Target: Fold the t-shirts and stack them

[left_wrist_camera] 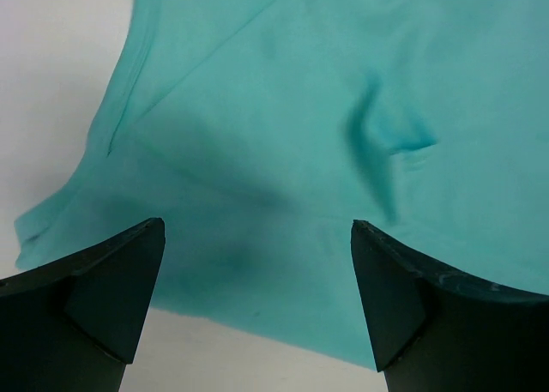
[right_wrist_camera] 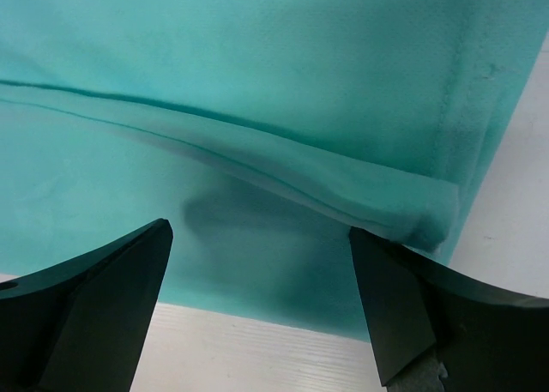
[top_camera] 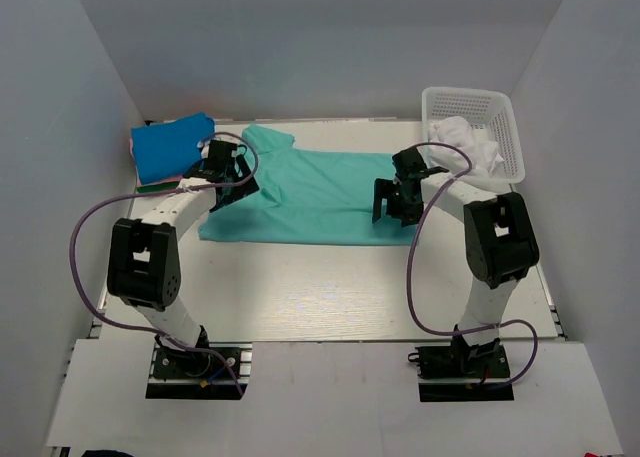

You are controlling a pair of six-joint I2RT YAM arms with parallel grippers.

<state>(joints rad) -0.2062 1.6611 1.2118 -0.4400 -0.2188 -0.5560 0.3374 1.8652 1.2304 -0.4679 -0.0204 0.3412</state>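
A teal-green t-shirt (top_camera: pixel 310 192) lies spread across the middle of the table, one layer folded lengthwise over it. My left gripper (top_camera: pixel 232 185) hovers over its left end, jaws wide open and empty; in the left wrist view the teal cloth (left_wrist_camera: pixel 283 117) with a small pucker fills the frame past the fingers (left_wrist_camera: pixel 120 280). My right gripper (top_camera: pixel 396 205) stands open and empty above the right end, where the folded edge (right_wrist_camera: pixel 283 156) of the shirt runs across the right wrist view. A folded bright blue t-shirt (top_camera: pixel 170 145) rests on a dark green one at the back left.
A white lattice basket (top_camera: pixel 505 127) at the back right holds white cloth (top_camera: pixel 462 137). Grey walls close in the table on three sides. Bare tabletop (top_camera: pixel 320 287) lies between the teal shirt and the arm bases.
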